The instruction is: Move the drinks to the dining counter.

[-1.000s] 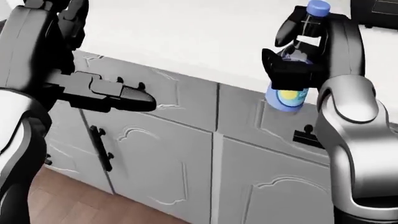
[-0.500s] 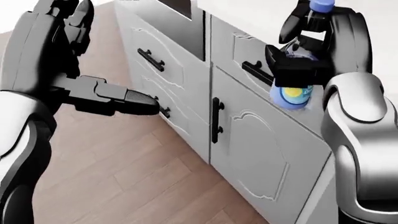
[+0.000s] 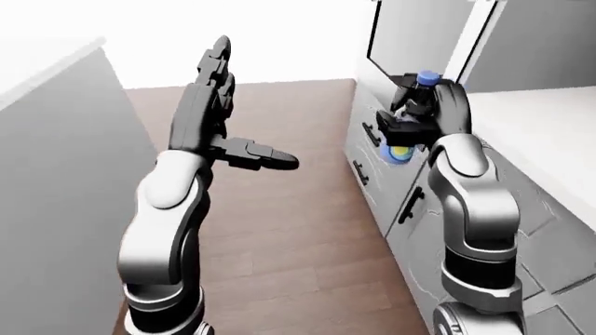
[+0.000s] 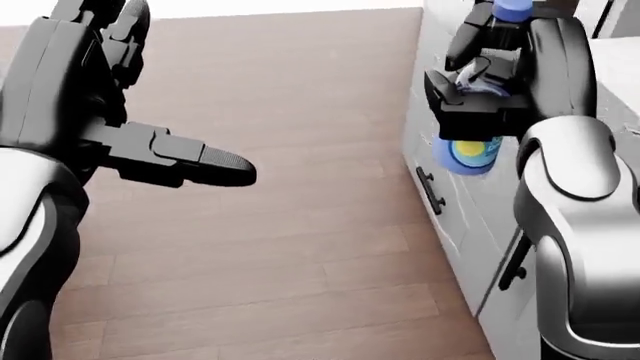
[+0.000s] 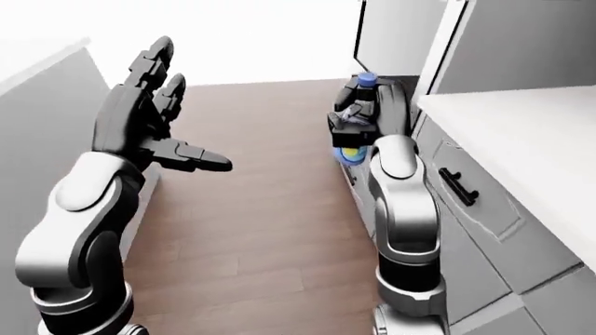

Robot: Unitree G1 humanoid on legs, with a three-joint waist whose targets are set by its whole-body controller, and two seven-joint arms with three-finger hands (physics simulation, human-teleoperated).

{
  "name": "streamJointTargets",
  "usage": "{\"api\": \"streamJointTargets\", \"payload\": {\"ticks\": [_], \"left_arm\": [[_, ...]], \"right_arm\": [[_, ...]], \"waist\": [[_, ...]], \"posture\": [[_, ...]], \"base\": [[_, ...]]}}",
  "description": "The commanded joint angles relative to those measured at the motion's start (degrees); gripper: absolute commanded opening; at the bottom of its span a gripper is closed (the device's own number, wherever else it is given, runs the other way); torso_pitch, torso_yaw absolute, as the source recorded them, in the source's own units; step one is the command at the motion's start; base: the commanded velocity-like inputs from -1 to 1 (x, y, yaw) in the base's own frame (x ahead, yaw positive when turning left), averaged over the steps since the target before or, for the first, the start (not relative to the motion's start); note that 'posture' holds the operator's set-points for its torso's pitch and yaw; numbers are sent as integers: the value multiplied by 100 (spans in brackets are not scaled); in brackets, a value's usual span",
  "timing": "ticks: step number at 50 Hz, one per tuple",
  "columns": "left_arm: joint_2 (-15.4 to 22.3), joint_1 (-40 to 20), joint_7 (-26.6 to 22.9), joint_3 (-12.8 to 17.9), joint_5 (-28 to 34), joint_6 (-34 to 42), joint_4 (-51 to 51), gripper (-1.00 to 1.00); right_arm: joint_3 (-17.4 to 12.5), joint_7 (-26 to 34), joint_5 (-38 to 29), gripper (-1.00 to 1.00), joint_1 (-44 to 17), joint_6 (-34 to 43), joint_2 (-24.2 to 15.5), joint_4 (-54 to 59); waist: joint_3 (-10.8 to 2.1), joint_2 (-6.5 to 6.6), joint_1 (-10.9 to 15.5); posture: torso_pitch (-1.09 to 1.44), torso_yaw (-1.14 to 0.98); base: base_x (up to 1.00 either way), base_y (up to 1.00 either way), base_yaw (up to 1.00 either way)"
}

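Right hand [image 4: 500, 67] fingers wrapped round a bottle [image 4: 470, 154] with a blue cap, held upright at chest height, right of view. Left hand [image 3: 209, 112] empty, fingers spread, thumb jutting right. Cabinets [image 5: 466, 209] and white counter [image 5: 522, 132] run along the right; wood floor [image 4: 280, 225] ahead; grey-sided counter with a white top on the left. Judgement: one drink picked up and in transit; dining counter not identifiable, delivery pending. Other drinks not visible.
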Motion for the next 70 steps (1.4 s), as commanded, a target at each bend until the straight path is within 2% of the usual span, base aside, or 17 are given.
{"api": "streamJointTargets", "payload": {"ticks": [1, 10, 12, 13, 23, 26, 27, 29, 34, 39, 41, 42, 52, 55, 56, 64, 70], "left_arm": [[56, -210, 49, 103, 47, -181, -156, 100], [45, -251, 63, 89, 20, -111, -194, 100], [50, -239, 56, 84, 29, -76, -228, 100], [52, -235, 52, 90, 29, -76, -230, 100], [47, -247, 55, 101, 17, -66, -233, 100], [53, -263, 59, 110, 11, -44, -248, 100], [55, -266, 57, 106, 10, -55, -234, 100], [53, -269, 61, 108, 5, -49, -242, 100], [63, -244, 58, 120, -3, -61, -256, 100], [73, -229, 57, 150, -24, -78, -260, 100], [83, -233, 68, 161, -38, -72, -271, 100], [85, -241, 79, 152, -41, -13, -321, 100], [104, -219, 111, 166, -77, 54, -398, 100], [97, -195, 118, 155, -80, 31, -391, 100], [96, -194, 120, 157, -82, 35, -397, 100], [99, -261, 134, 132, -84, 65, -372, 100], [91, -253, 124, 138, -72, 48, -359, 100]], "right_arm": [[47, 38, 2, -100, -293, -286, -17, -253], [81, 189, -59, -100, -282, -251, -4, -349], [128, 219, -106, -100, -240, -347, 22, -283], [135, 237, -127, -100, -245, -327, 27, -296], [98, 295, -175, -100, -243, -328, 55, -297], [106, 304, -187, -100, -253, -298, 56, -319], [103, 307, -189, -100, -253, -310, 54, -308], [102, 313, -193, -100, -256, -321, 51, -299], [119, 331, -202, -100, -222, -299, 69, -340], [124, 352, -211, -100, -212, -264, 78, -373], [125, 363, -218, -100, -200, -292, 81, -355], [127, 369, -219, -100, -223, -247, 81, -382], [128, 403, -244, -100, -215, -238, 89, -413], [128, 408, -248, -100, -213, -221, 87, -436], [125, 409, -248, -100, -211, -220, 87, -440], [104, 428, -237, -100, -185, -232, 68, -453], [103, 418, -229, -100, -188, -208, 73, -474]], "waist": [[-166, 18, 58], [-107, 723, 12], [-330, 1010, 40], [-113, 870, 66], [-44, 281, 66], [-206, -242, -15], [-87, 66, 3], [-134, -29, 50], [-113, 268, 34], [-118, 719, -16], [-241, 1088, 12], [-156, 881, 55], [-65, 306, 71], [-185, -183, 2], [-153, 7, 11], [-117, 325, 16], [-213, 1011, -9]], "posture": [[0, 0], [0, 0], [0, 0], [0, 0], [0, 0], [0, 0], [0, 0], [0, 0], [0, 0], [0, 0], [0, 0], [0, 0], [0, 0], [0, 0], [0, 0], [0, 0], [0, 0]], "base": [[0, 0, 100], [0, 0, 100], [0, 0, 100], [0, 0, 100], [0, 0, 100], [0, 0, 100], [0, 0, 100], [0, 0, 100], [0, 0, 100], [0, 0, 100], [0, 0, 100], [0, 0, 100], [0, 0, 100], [0, 0, 100], [0, 0, 100], [0, 0, 100], [0, 0, 100]]}}
